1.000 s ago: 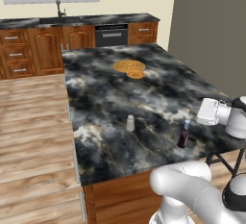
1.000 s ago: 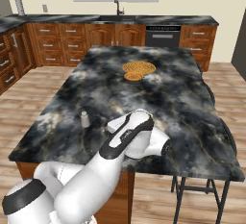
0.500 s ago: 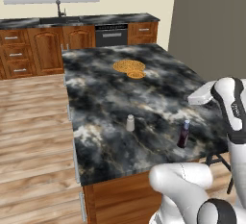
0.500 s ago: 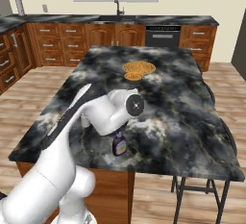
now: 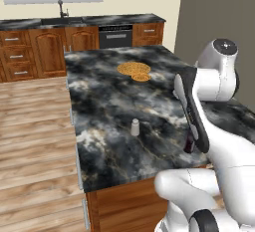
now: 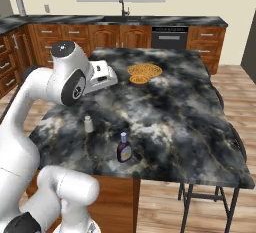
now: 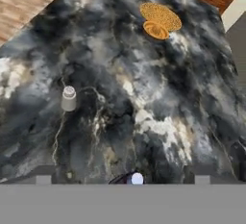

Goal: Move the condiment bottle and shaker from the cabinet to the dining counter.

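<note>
While our gripper (image 6: 106, 74) hangs raised above the dining counter (image 6: 170, 112) with its jaws spread wide and nothing between them, both task items stand upright on the marbled stone below. We see the condiment bottle (image 6: 124, 148) near the counter's front edge, its pale cap up and a yellowish-white label facing the right base camera; any writing on that label is too small for us to read. From the left base view only a sliver of it shows beside our forearm. The shaker (image 6: 88, 124) stands a little to its left and further from the edge, well apart from it, and carries no marking we can make out. Two flat golden-orange rounds (image 6: 143, 72) lie far across the top, touching each other. Between them and the bottle the stone is bare. Wooden floor (image 5: 35, 126) borders the counter's left side.
</note>
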